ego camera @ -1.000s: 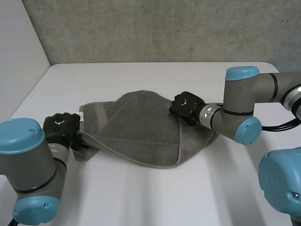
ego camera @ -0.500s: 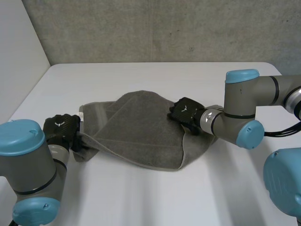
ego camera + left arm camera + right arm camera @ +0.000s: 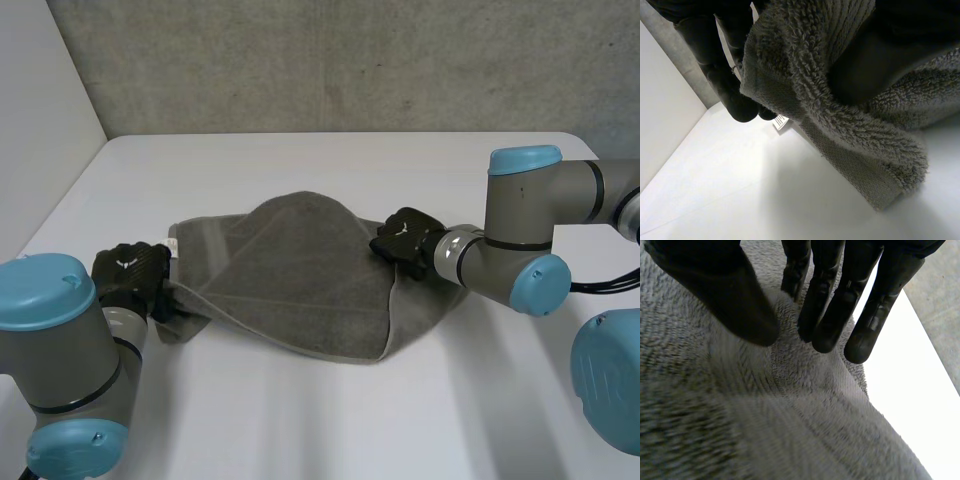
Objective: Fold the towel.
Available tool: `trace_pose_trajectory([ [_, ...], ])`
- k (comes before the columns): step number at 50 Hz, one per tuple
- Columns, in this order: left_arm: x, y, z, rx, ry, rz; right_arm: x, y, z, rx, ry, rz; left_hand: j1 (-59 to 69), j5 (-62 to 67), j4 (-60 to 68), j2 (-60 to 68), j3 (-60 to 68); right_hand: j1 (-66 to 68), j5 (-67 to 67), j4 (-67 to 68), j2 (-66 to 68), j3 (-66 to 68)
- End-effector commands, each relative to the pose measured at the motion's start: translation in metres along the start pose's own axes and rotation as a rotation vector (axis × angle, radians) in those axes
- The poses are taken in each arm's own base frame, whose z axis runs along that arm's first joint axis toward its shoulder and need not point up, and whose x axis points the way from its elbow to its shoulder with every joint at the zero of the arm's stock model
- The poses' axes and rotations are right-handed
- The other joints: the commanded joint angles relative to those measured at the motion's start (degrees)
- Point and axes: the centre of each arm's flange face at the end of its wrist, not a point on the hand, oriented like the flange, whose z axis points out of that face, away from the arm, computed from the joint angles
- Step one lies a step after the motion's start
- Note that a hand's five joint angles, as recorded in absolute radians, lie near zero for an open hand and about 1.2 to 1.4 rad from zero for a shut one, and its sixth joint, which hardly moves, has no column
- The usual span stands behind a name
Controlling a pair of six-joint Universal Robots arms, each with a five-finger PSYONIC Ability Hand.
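Your left hand pinches the towel at its left corner, with cloth caught between fingers and thumb; use that grip as your anchor. The towel lies rumpled mid-counter, partly doubled over. Your right hand rests on its right edge, fingers straight, gripping nothing. Close on that edge first, then draw the fold flat.
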Motion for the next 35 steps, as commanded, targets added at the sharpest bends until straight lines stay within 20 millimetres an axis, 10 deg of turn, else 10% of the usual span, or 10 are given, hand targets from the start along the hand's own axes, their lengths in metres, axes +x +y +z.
trace_pose_trajectory([
  [1, 0.0, 0.0, 0.0, 0.0, 0.0, 0.0, 0.01, 0.004, -0.003, -0.036, 0.049, 0.076, -3.3, -15.2, -7.0, -5.1, -8.7, 15.1, 11.2, 11.1, 12.0, 11.5],
  [21, 0.0, -0.001, -0.001, 0.002, 0.001, 0.0, 0.051, 0.007, -0.072, -0.032, 0.211, 0.246, -3.3, -15.2, -7.0, -5.1, -8.7, 15.1, 11.2, 11.1, 12.0, 11.5],
  [35, 0.0, 0.0, -0.004, 0.0, 0.005, 0.001, -0.001, 0.044, -0.14, -0.164, 0.148, 0.333, -3.3, -15.2, -7.0, -5.1, -8.7, 15.1, 11.2, 11.1, 12.0, 11.5],
])
